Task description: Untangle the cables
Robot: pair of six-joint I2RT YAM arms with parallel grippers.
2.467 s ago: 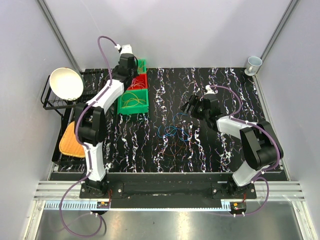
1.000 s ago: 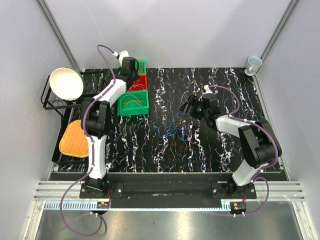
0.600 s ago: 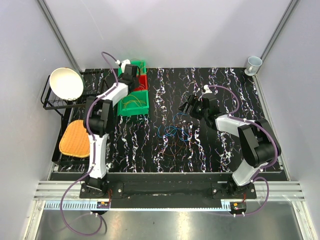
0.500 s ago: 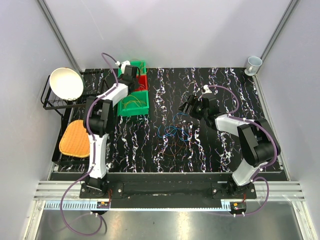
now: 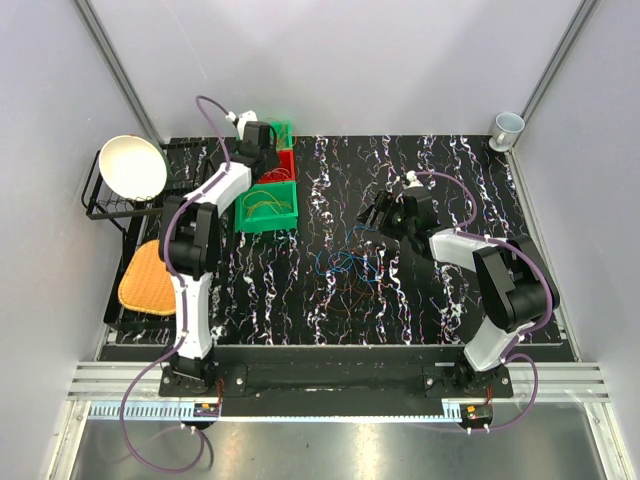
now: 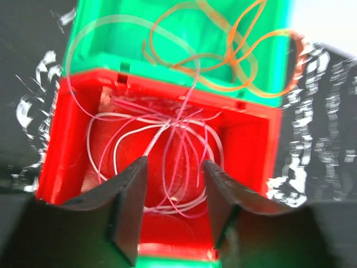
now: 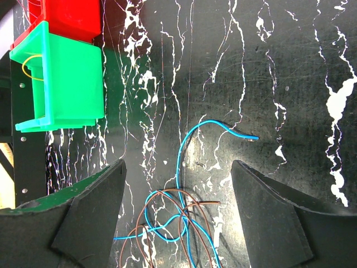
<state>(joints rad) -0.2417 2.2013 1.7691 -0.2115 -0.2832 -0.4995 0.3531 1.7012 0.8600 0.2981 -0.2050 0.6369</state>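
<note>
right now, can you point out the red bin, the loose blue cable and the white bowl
red bin [image 6: 245, 151], left wrist view, bare inner wall on its right side
blue cable [image 7: 207, 121], right wrist view, top of its curved free end
white bowl [image 5: 133, 167], top external view, middle of its inside

Black table veined white [image 5: 440, 310], red bin [image 6: 56, 162], green bin [image 7: 67, 78], blue and brown cables [image 7: 178, 167], white bowl [image 5: 133, 167]

The left gripper [image 6: 174, 167], shut before, now stands parted (above the red bin [image 6: 60, 139]).
</note>
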